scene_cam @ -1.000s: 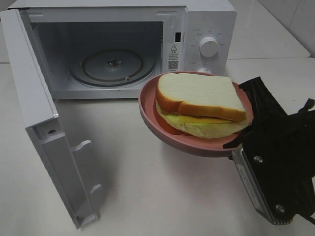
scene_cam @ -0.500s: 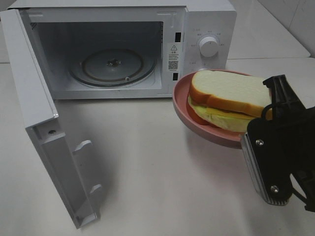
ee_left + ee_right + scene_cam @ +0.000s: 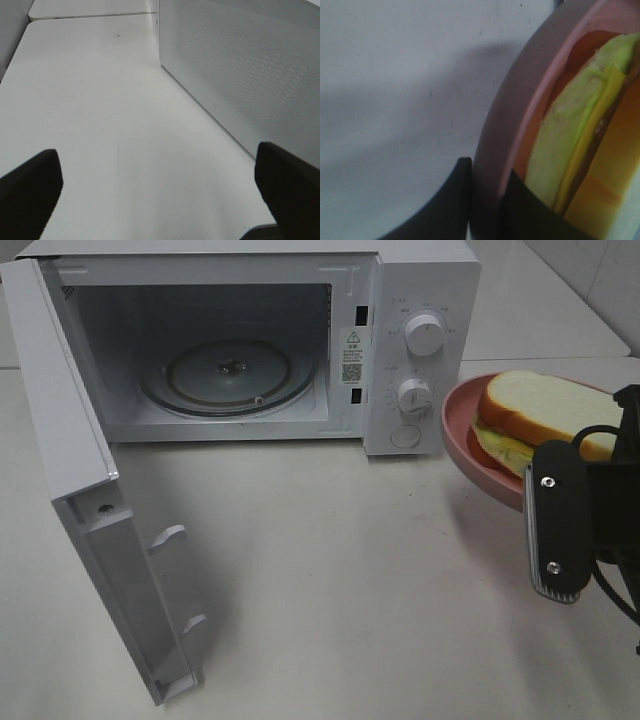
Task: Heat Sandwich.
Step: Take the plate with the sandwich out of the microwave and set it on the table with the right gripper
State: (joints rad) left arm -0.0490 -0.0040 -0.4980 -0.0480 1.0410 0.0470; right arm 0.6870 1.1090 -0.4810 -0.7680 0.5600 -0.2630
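Observation:
The sandwich (image 3: pixel 545 410), thick white bread over yellow-green filling, lies on a round pink plate (image 3: pixel 470 445) held above the table right of the microwave. My right gripper (image 3: pixel 535 475) is shut on the plate's near rim. In the right wrist view its gripper (image 3: pixel 487 200) pinches the pink rim (image 3: pixel 520 100), one finger outside and one inside, with the sandwich (image 3: pixel 570 150) beside them. The left gripper (image 3: pixel 160 195) stands open over bare table, with nothing between its dark fingers (image 3: pixel 30 190).
The white microwave (image 3: pixel 420 280) stands at the back with its door (image 3: pixel 70 450) swung wide to the left and a glass turntable (image 3: pixel 228 375) inside. Its knobs (image 3: pixel 424 333) face front. A dotted white microwave panel (image 3: pixel 250 65) rises beside the left gripper.
My right gripper has carried the plate and sandwich to the right, away from the microwave's opening, uncovering the control knobs. The left gripper has stayed open.

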